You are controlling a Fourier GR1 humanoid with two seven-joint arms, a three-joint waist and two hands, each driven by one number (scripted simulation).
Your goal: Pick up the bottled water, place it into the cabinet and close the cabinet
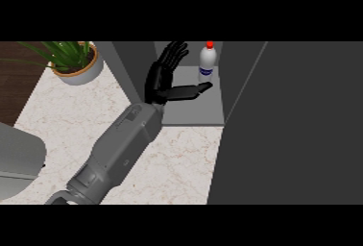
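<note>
The left robot hand [164, 72], black on its grey forearm [117, 153], comes in from the lower left, and it is released: fingers straight and spread, pointing into the open dark grey cabinet [131, 67], thumb stuck out to the right. The small clear water bottle with a red cap and a blue label [207, 60] stands upright on the cabinet's pale grey shelf floor [191, 113], near the back, just right of the fingers. The thumb tip lies just in front of its base, and I cannot tell whether they touch. On the right a broad dark grey panel [291, 125], by the look of it the cabinet's door, fills that whole side. Down below runs the pale marble-patterned tabletop [64, 120] with faint beige veins. A green leafy plant in a round beige pot [77, 65] sits at its far left, close to the cabinet's left wall. Off the tabletop's left edge, a dark brown wooden floor [16, 81] shows, and a pale grey rounded shape [14, 163] pokes in lower down; what it is I cannot tell.
</note>
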